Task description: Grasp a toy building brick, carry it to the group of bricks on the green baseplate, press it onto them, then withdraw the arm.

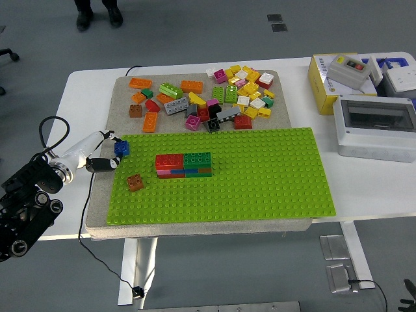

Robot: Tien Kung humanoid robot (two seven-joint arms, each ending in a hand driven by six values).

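Head view: the left hand sits at the left-middle of the frame with its fingers pinched on a blue brick, held just off the green baseplate's left edge, so I'd guess it's lining up the carry. The red and green brick group it's headed for sits a bit to the right, with a loose brown brick below, and the right arm isn't in shot.

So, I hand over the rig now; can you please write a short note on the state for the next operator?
Left robot hand: at the green baseplate's left edge, fingers shut on a blue brick.
Right robot hand: not in view.
Red and green brick group: on the baseplate, right of the hand. A brown brick sits apart, in front.
Done: grasp.
Left: carry the blue brick to the group, press on, withdraw.
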